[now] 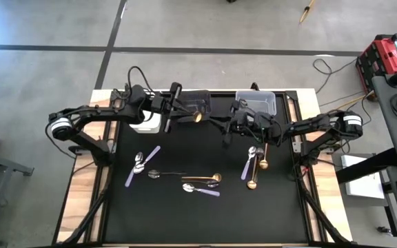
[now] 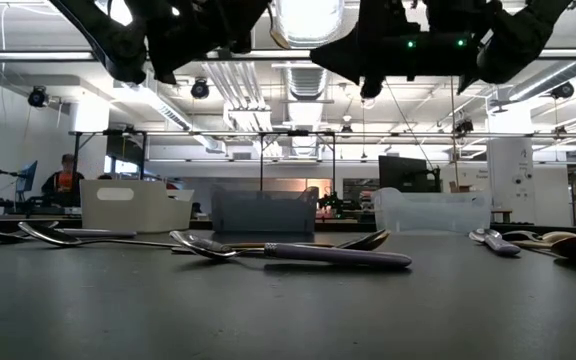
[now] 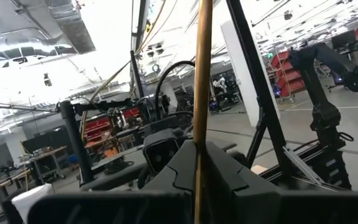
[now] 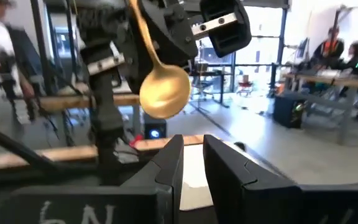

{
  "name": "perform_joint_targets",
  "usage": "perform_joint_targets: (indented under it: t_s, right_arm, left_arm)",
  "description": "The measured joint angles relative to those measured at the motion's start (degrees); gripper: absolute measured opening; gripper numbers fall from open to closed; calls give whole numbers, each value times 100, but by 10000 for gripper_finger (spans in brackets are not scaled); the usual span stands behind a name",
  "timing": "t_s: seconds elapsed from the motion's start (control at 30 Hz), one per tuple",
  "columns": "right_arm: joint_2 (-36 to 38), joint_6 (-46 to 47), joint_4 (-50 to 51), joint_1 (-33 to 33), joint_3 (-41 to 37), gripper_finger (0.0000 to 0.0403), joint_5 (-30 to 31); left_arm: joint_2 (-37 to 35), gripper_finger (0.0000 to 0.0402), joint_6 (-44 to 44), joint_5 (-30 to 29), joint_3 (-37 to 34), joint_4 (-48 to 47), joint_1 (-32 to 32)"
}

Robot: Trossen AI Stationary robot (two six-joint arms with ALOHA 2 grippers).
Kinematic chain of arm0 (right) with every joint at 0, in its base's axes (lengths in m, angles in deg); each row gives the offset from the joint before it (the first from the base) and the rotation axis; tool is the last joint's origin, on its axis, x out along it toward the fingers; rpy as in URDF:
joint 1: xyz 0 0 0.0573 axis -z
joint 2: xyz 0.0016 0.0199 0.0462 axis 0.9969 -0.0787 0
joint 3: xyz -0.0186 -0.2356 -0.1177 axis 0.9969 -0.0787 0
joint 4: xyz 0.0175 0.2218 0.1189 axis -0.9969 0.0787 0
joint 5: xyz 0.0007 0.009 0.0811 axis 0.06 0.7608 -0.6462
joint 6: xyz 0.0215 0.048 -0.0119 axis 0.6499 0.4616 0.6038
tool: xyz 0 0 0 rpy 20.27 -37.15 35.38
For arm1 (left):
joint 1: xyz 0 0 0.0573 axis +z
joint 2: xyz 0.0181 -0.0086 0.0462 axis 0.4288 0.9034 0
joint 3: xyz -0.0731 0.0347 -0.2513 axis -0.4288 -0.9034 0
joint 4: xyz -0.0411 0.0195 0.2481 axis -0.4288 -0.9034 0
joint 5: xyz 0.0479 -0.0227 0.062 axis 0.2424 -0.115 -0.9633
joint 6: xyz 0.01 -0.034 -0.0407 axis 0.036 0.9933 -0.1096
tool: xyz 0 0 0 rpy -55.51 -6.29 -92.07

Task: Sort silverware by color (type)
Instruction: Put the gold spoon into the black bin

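Note:
A gold spoon [image 1: 197, 118] hangs in the air near the dark bin [image 1: 197, 102], with my left gripper [image 1: 178, 108] shut on its handle. In the right wrist view its bowl [image 4: 165, 93] hangs just beyond my right gripper [image 4: 192, 163]. That gripper [image 1: 229, 129] hovers over the mat with a narrow gap between its fingers and nothing in it. More silverware lies flat on the black mat: lilac-handled spoons [image 1: 142, 165], a dark spoon [image 1: 163, 173], a gold spoon [image 1: 209, 178] and a small group at the right [image 1: 253, 165]. My left gripper pinches the gold spoon's slim handle [image 3: 202, 124] between its two shut fingers. The handle lies across the fingers, and the fingers point about level toward the table's right. The spoon is lifted clear of the table, its bowl [image 1: 197, 118] toward my right gripper.
Three bins stand in a row at the mat's far edge: white [image 1: 145, 124], dark, and clear [image 1: 257, 102]. A lilac-handled spoon [image 2: 308, 255] lies nearest the low camera. The wooden table edge [image 1: 81, 186] frames the mat. People show in the room beyond.

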Motion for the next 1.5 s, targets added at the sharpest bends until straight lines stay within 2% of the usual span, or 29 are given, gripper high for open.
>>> perform_joint_targets:
  t_s: [0.1, 0.23, 0.5, 0.6, 0.73, 0.83, 0.93, 1.07, 1.27, 1.5]
  right_arm:
    - [1, -400, 85, -7, 0, 54, -6]
    - [5, 763, 79, 48, 0, 54, 143]
    - [80, 1315, 450, 94, 0, 54, 101]
    - [84, 985, 482, 96, 0, 54, 337]
    - [62, -158, 575, 80, 0, 36, 344]
    - [54, 159, 541, 87, 0, 33, 336]
    - [54, 614, 544, 152, 0, 57, 337]
    - [38, 1154, 516, 171, 0, 116, 297]
    - [-5, 893, 402, 174, 1, 200, -63]
    - [-5, 758, 487, 161, 240, 216, -868]
  left_arm:
    - [0, 0, -2, -171, 2, -2, 0]
    - [2, 0, -2, -282, 4, -4, 0]
    - [4, 0, -9, -283, 4, -60, -26]
    - [4, 0, -45, -293, 4, -169, -26]
    - [4, 0, -46, -332, 4, -315, -26]
    - [4, 0, -46, -329, 2, -468, -26]
    - [5, 0, -46, -328, 2, -573, -26]
    - [6, 0, -156, -329, 2, -627, -26]
    - [32, 0, -333, -269, 0, -728, -95]
    - [194, 0, -894, -221, -2, -757, -414]
